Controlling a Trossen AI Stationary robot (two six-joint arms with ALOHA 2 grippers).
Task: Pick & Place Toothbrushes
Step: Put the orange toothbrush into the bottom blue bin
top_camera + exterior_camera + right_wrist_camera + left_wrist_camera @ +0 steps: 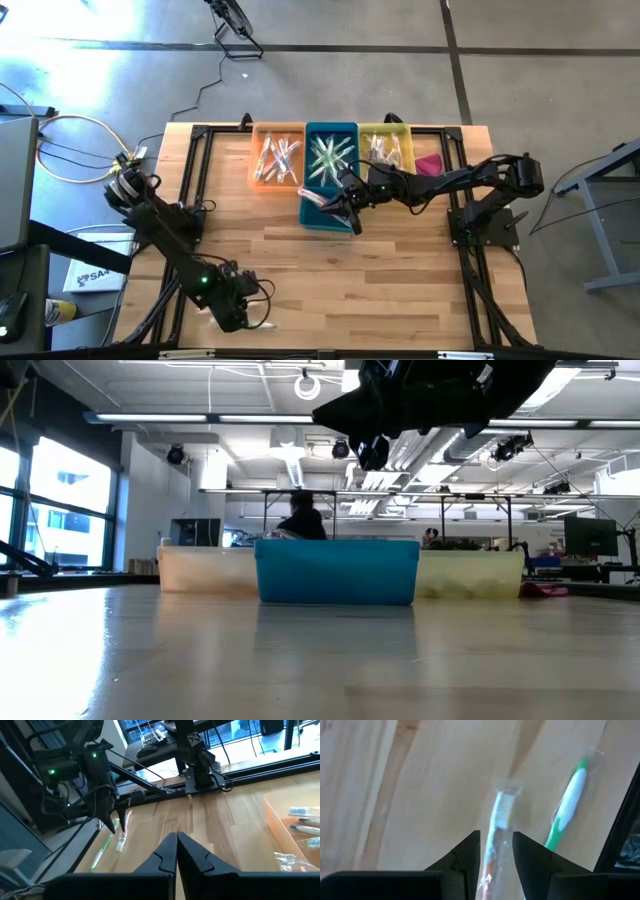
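Observation:
Near the table's front left, my left gripper [252, 316] [496, 836] is part open over a toothbrush [502, 812] in a clear wrapper, with a white head and a reddish handle. A green and white toothbrush [567, 807] [102, 851] lies flat on the wood beside it. Several more toothbrushes lie in the orange bin [277, 158], the blue bin [330, 178] and the yellow bin [386, 148] at the far side. My right gripper [347, 210] [176, 837] hangs shut and empty above the blue bin's near end. My left gripper does not yet pinch the wrapped toothbrush's handle [494, 851] between its two fingers. The fingers come steeply from above and lie along the brush. The head end [121, 842] lies beyond the fingertips, flat on the wood.
A pink cloth [428, 163] lies right of the yellow bin. Black frame rails [200, 175] run along the table's left, right and far edges. Bare wood spreads between the bins and the near edge. A person [303, 518] shows in the room beyond the bins.

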